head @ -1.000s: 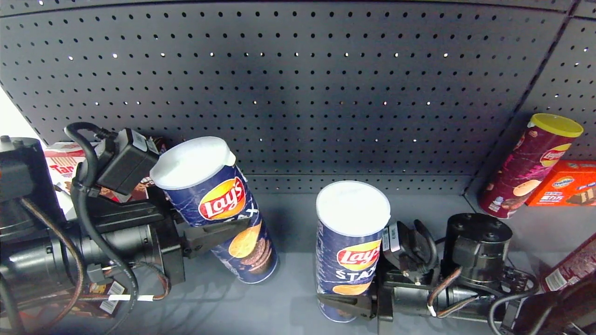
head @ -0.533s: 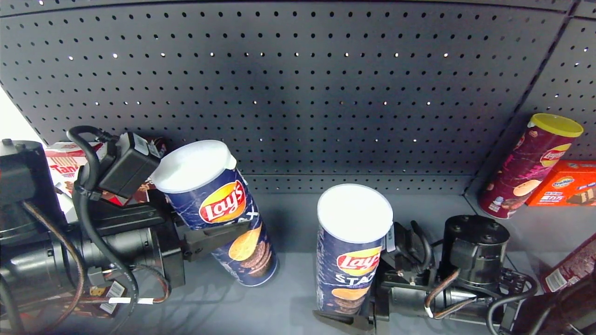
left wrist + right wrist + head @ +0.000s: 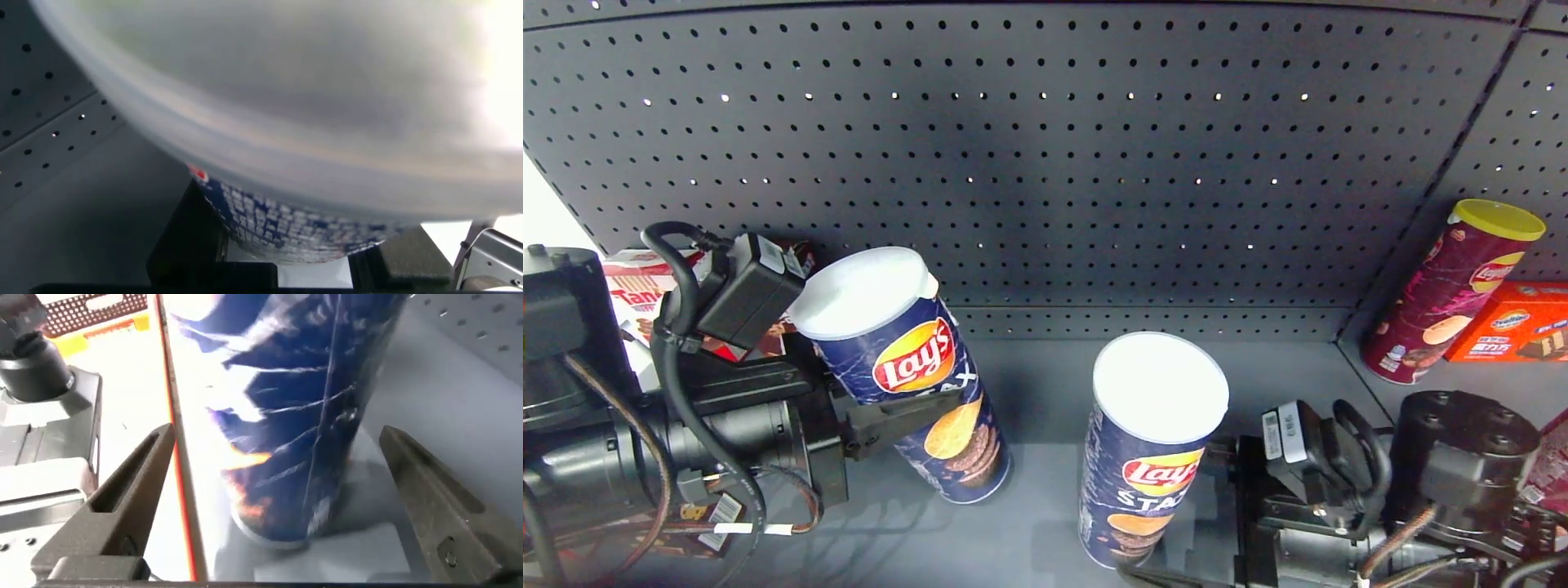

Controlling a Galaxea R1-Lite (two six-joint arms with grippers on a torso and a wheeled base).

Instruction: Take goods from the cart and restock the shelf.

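Two blue chips cans with white lids are on the grey shelf (image 3: 1029, 384). The left can (image 3: 907, 367) leans over, its lid toward the left, and my left gripper (image 3: 882, 392) is shut on its middle; its lid looms close (image 3: 286, 122) in the left wrist view, between the left gripper (image 3: 298, 253) fingers. The right can (image 3: 1147, 457) stands on the shelf, nearly upright. My right gripper (image 3: 1188, 510) sits just to its right, open. In the right wrist view that can (image 3: 302, 392) stands between the right gripper (image 3: 278, 441) fingers, which are spread wide and clear of it.
The dark pegboard wall (image 3: 1045, 163) closes the back. A purple can with a yellow lid (image 3: 1450, 294) and an orange box (image 3: 1515, 322) stand at the right. Red-and-white wafer boxes (image 3: 629, 286) lie behind the left arm. An orange basket (image 3: 90, 314) lies off the shelf.
My right gripper has let go of the right can and drawn back to the right; the can now stands free. The left can has sunk slightly in the left gripper.
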